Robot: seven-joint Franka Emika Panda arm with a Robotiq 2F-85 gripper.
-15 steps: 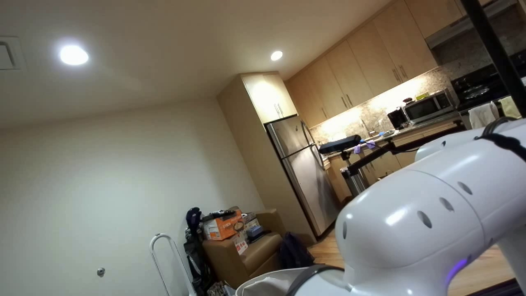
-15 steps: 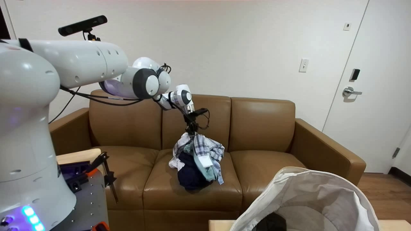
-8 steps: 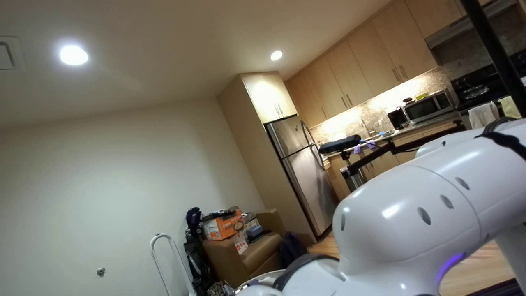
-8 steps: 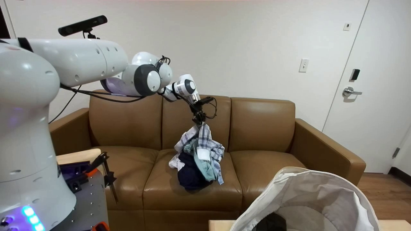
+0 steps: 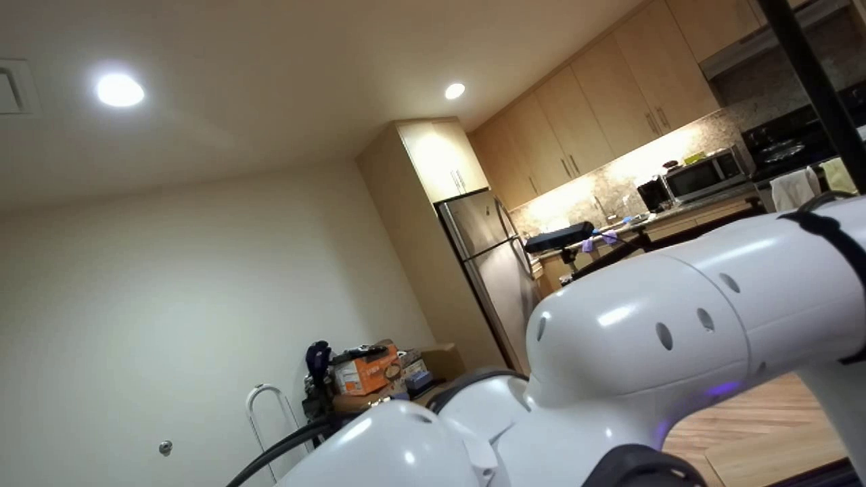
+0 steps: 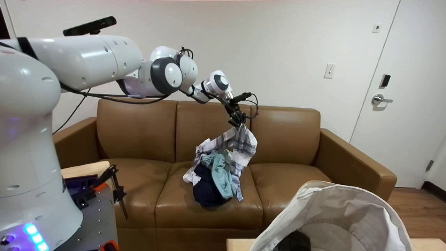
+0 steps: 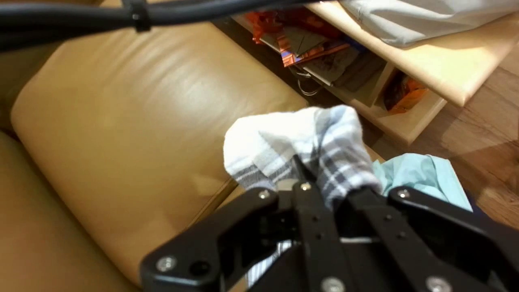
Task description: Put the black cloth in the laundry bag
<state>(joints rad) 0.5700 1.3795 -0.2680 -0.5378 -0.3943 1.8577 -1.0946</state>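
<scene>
A brown leather three-seat couch (image 6: 285, 129) bears a heap of clothes (image 6: 213, 158) on its middle cushion (image 6: 177, 211): a dark navy cloth (image 6: 207, 190), a pale teal cloth (image 6: 222, 176) over it, and the lower part of a white-and-grey plaid cloth (image 6: 245, 143). A pale wooden table (image 7: 458, 67) near the couch carries an off-white fabric laundry bag (image 7: 409, 20). On the wooden shelf (image 7: 399, 126) below its top lie red-and-orange items (image 7: 265, 26) and flat, paper-like pieces (image 7: 334, 67), too blurred to name.
</scene>
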